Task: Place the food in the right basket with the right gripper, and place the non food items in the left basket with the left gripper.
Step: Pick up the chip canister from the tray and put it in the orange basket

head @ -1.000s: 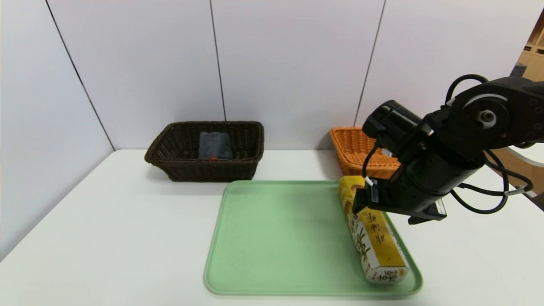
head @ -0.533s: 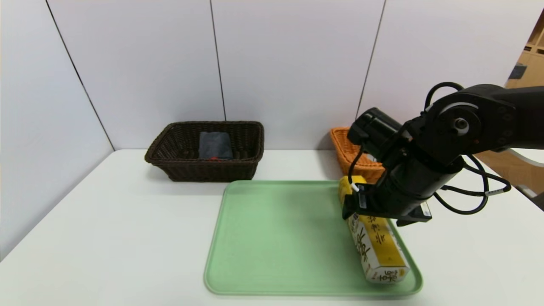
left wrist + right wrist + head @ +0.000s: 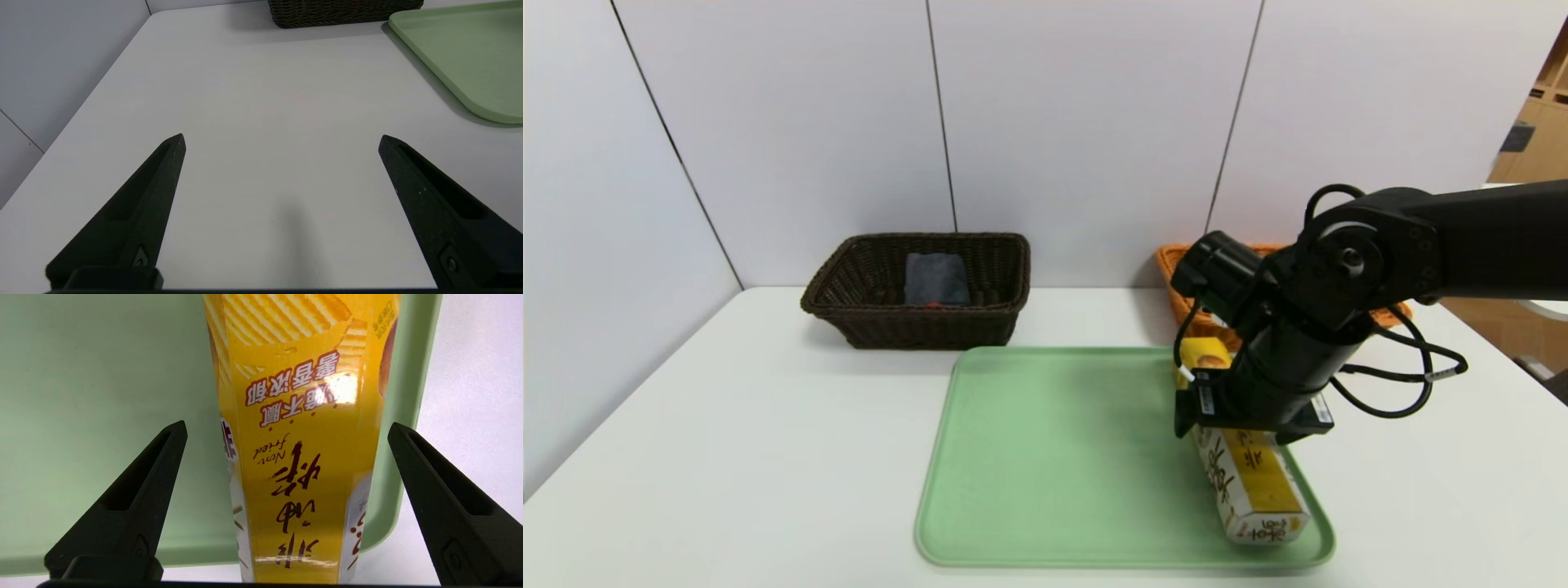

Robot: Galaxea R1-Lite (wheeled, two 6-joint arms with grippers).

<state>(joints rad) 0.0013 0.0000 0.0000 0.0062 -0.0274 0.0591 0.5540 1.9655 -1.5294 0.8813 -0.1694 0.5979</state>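
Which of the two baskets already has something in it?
The dark brown basket, toward the table's left rear: a folded grey-blue cloth lies inside. The orange basket is largely hidden behind the right arm.

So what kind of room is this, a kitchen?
More likely a lab test bench: a bare white table against plain panel walls, with only a green tray and two wicker baskets.

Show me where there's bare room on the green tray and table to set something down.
Most of the green plastic tray is bare, left of the long yellow carton on its right edge. The white table is bare left of the tray, before the dark brown wicker basket. Crowded: around the carton, where the open right hand straddles it, near the orange wicker basket.
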